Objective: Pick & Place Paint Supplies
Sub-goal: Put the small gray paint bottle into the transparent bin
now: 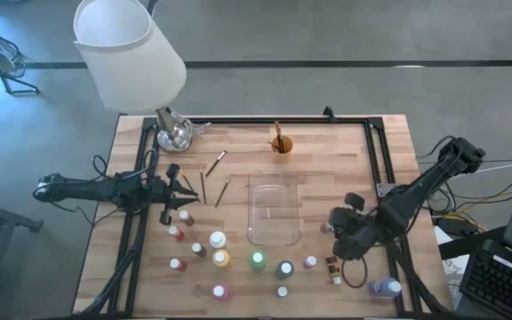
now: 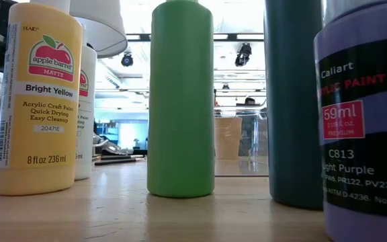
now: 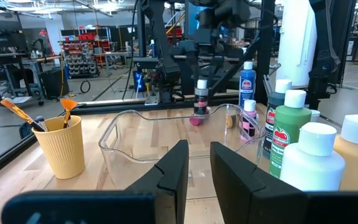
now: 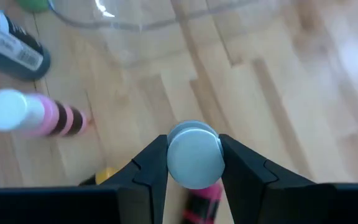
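We have the right claw [image 4: 194,163] clenched around the grey cap of a small dark-labelled bottle [image 4: 196,155], well above the surface beside the clear tray [image 1: 274,210]. It seems light, rigid and slippery, so gripping below the cap is safest. The left claw [image 3: 196,163] waits nearly closed, holding nothing.

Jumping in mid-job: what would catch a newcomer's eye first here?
The white lampshade looms over the table's far left corner. Paint bottles stand scattered along the near edge, in front of the clear tray. The right gripper is clamped on a grey bottle cap.
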`<state>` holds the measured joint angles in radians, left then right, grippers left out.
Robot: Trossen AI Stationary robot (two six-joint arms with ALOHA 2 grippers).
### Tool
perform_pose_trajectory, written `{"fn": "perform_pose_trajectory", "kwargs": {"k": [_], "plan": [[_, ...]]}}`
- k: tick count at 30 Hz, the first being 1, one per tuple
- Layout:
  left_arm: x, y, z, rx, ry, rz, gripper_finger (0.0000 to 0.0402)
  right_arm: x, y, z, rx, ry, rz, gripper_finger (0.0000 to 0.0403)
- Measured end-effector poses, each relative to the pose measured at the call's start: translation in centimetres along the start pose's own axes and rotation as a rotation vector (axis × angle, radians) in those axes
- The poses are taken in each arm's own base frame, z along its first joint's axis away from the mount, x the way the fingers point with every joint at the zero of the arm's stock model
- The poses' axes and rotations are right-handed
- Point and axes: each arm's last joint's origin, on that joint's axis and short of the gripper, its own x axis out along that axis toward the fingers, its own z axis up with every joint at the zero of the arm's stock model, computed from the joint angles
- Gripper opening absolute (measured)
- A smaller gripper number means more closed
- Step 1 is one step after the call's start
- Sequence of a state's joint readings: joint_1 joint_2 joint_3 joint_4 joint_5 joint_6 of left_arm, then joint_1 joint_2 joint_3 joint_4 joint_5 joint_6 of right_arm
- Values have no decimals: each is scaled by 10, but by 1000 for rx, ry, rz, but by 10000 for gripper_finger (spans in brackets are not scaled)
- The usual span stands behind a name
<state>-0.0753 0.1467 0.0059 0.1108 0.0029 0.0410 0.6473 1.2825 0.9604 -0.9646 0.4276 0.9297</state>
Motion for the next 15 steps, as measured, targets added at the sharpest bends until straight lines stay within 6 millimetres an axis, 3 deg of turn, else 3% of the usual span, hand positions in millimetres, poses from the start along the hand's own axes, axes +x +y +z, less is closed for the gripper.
{"fn": "perform_pose_trajectory", "kwargs": {"k": [15], "plan": [[0, 0, 0, 0, 0, 0, 74, -38, -24, 82, -185, -197, 21, 114]]}}
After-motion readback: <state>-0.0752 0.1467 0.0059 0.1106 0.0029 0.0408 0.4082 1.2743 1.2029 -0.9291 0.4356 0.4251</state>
